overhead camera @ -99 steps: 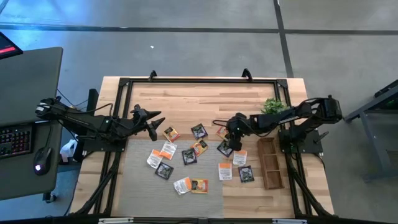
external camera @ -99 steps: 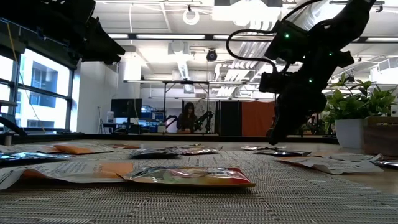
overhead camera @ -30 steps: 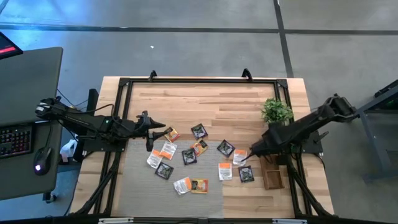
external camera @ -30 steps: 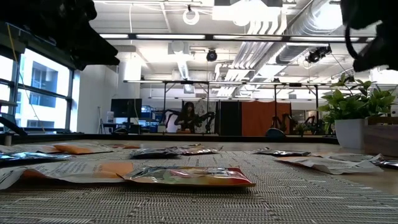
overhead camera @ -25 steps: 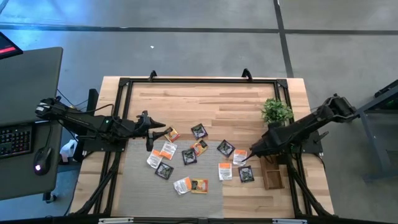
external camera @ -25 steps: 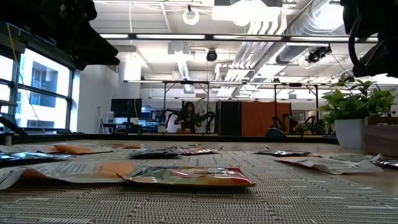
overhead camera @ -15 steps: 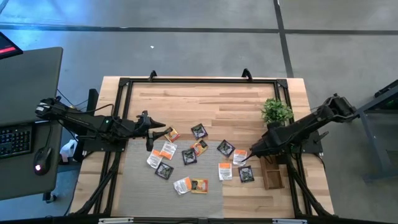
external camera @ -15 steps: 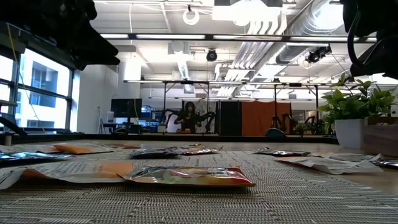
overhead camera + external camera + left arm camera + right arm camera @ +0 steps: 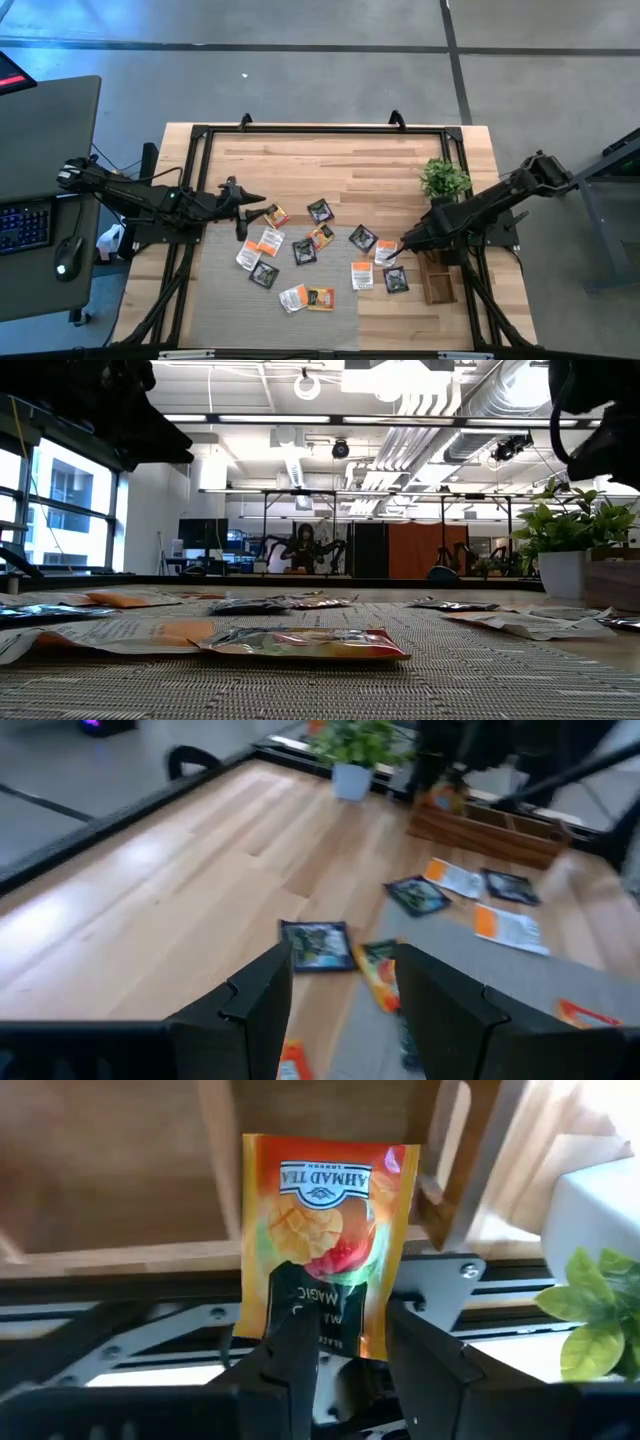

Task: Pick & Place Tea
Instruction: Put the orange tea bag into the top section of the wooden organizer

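The orange-yellow mango tea sachet [image 9: 322,1245] stands between the right gripper [image 9: 335,1330]'s parted fingers, over a compartment of the narrow brown wooden tray [image 9: 434,268]; whether the pads touch it I cannot tell. The other small square sachets [image 9: 318,211] lie scattered on the grey woven mat [image 9: 215,300] and on the pale wooden table [image 9: 330,165]. The risk, as I judge it, is that the sachet tips against a divider and stays propped on the tray's rim, or falls outside. The tray's compartments look empty. The left gripper [image 9: 250,207] hovers with fingers apart and empty near the far sachets.
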Motion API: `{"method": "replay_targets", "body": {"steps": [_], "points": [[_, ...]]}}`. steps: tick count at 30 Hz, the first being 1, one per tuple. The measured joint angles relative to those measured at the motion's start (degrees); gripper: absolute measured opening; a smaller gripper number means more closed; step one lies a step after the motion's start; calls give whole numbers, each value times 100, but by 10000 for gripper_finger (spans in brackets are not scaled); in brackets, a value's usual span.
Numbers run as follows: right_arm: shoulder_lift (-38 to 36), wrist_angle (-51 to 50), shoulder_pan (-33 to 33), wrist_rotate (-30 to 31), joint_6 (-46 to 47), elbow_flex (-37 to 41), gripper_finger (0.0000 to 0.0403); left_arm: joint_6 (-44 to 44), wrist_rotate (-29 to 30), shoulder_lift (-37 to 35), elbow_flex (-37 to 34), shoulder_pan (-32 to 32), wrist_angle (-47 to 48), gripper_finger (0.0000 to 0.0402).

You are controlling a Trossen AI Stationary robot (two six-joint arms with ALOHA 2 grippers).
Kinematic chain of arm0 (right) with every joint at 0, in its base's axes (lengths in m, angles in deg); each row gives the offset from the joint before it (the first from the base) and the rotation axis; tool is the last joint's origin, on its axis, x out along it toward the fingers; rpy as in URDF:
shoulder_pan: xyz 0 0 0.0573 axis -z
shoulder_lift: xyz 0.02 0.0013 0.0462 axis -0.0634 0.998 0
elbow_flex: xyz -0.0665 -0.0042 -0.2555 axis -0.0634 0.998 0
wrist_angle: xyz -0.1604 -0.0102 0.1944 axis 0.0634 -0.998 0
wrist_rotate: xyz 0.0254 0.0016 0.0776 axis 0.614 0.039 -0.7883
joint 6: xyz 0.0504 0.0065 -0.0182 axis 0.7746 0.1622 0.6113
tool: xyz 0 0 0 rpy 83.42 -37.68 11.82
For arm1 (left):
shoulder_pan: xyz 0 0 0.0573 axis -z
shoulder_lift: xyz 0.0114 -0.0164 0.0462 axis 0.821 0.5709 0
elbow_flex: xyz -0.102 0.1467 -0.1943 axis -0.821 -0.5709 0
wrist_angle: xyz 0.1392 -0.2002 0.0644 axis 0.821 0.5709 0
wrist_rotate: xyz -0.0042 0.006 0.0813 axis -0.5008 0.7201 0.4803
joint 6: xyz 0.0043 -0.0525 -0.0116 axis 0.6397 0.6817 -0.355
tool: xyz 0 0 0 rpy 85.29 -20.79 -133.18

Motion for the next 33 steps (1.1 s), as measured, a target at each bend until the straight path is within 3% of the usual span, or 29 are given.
{"method": "replay_targets", "body": {"steps": [11,17,22,27,33], "points": [[-4,-65,7,379,421,-909,114,22,328,0,0,-2,6,176],[-4,347,7,847,1306,-1046,114,26,305,0,0,-2,-10,176],[-4,2501,34,1874,1857,-927,114,356,380,0,2,-2,-17,176],[-4,4623,204,2310,976,-759,114,1204,210,45,4,-3,165,176],[-4,6366,632,2641,274,-421,114,2624,111,730,6,-2,816,176]]}}
